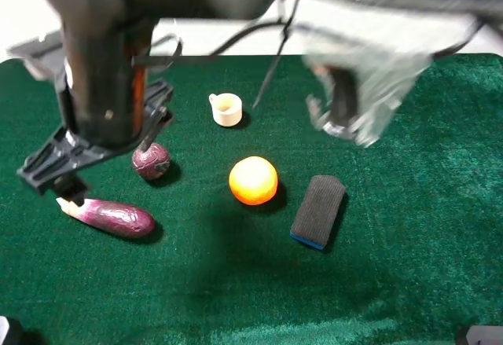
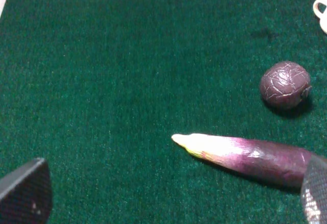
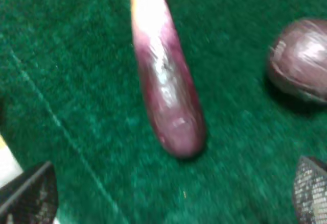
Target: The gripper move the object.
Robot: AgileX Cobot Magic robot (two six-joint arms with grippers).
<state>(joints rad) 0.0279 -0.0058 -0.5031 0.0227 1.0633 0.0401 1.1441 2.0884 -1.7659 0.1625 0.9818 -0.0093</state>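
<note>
Lit evenly from overhead, moderately bright. Soft short shadows thrown toward right edge from orange (image 1: 253, 180), maroon ball (image 1: 151, 160) and eggplant (image 1: 114, 218); broad faint shadow toward near edge of bench (image 1: 409, 266). Mild sheen on eggplant skin. Heavy motion smear over right arm (image 1: 338, 121) near far right corner. Blurred throughout in right wrist view; sharp in left wrist view, save defocused fingertips (image 2: 25, 193).

I see a glossy purple eggplant (image 1: 110, 217) fading to a cream tip, a crackle-veined maroon ball (image 1: 151, 161), and a dark green table (image 1: 393, 266).
</note>
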